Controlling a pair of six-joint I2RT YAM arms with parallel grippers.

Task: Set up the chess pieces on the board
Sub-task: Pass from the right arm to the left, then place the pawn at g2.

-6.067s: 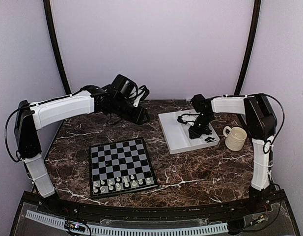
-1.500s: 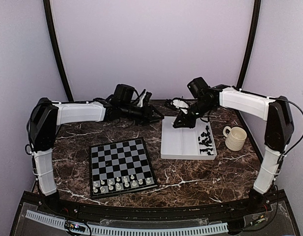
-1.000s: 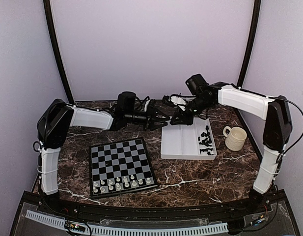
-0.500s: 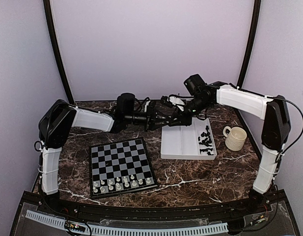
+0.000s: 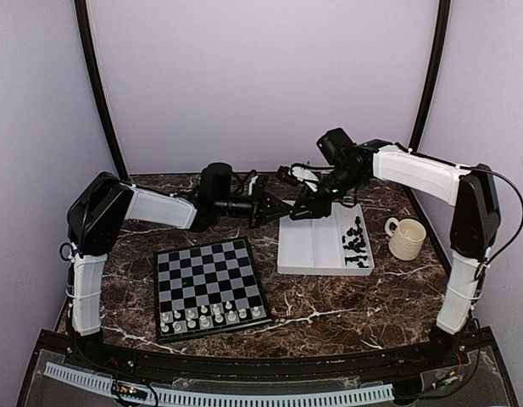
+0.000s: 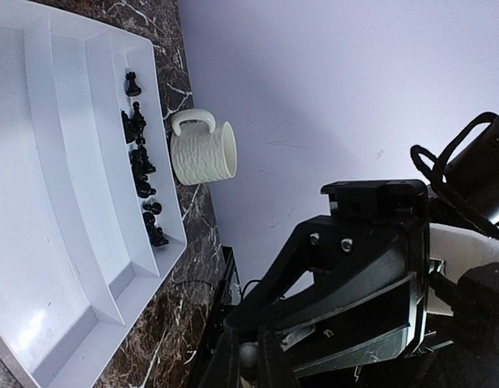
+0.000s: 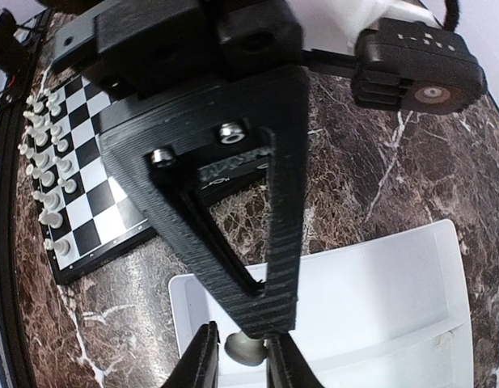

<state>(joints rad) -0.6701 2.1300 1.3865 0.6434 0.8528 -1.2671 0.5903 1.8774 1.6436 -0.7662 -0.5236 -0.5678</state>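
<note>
Overhead: left claw and right claw overlap above tray; grip unreadable. Right wrist view: left claw pinches pale chess piece; right claw flanks it, contact indeterminate.

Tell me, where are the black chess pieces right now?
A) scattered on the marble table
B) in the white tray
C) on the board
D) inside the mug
B: the black chess pieces lie in the right-hand compartment of the white tray, while the board carries only white pieces.
</note>
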